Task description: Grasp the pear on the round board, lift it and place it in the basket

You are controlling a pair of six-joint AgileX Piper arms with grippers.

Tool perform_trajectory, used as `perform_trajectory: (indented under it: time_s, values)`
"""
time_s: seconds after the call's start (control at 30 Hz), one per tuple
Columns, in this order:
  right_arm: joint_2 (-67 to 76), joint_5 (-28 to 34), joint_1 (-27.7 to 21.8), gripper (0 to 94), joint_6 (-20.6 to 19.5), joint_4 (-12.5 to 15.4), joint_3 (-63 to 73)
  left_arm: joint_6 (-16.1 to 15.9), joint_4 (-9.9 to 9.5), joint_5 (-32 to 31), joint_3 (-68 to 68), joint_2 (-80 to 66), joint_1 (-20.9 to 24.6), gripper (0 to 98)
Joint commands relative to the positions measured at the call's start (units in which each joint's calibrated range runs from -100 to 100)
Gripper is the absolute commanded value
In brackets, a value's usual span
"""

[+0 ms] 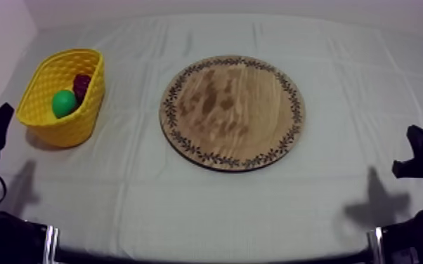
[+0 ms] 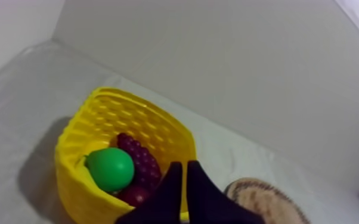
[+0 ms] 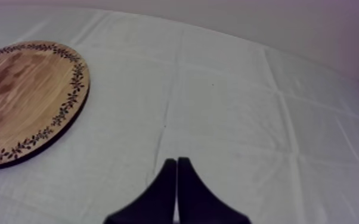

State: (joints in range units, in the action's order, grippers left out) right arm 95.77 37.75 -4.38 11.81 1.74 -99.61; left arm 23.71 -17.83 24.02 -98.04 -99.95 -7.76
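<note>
Left wrist view: pear [image 2: 110, 168] in yellow basket [image 2: 74, 190], just beyond closed, empty left pincer [image 2: 185, 165]

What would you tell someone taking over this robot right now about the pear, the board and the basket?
Left gripper: shut on nothing, just by the yellow basket.
Right gripper: shut on nothing, over the cloth beside the wooden board.
Pear: lying inside the basket, next to the grapes.
Done: the pear is off the board and in the basket.
Left: nothing for this job, as far as the views show; both arms sit at the table's sides.
</note>
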Motion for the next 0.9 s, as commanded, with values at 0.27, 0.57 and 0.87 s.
perform_trajectory:
  time_s: [0.27,0.57,0.87]
  values:
    - [-0.01,-0.01,0.01,0.5,-0.01,-0.01,-0.05,-15.29,4.91,10.78,1.11,-0.05,2.46,0.0]
    - [-0.01,-0.01,0.01,0.5,0.03,-0.01,-0.05,-14.3,5.4,12.13,1.27,-0.05,4.34,0.0]
    - [-0.01,-0.01,0.01,0.5,0.03,-0.01,-0.05,-10.86,4.94,12.22,1.46,-0.05,5.01,0.0]
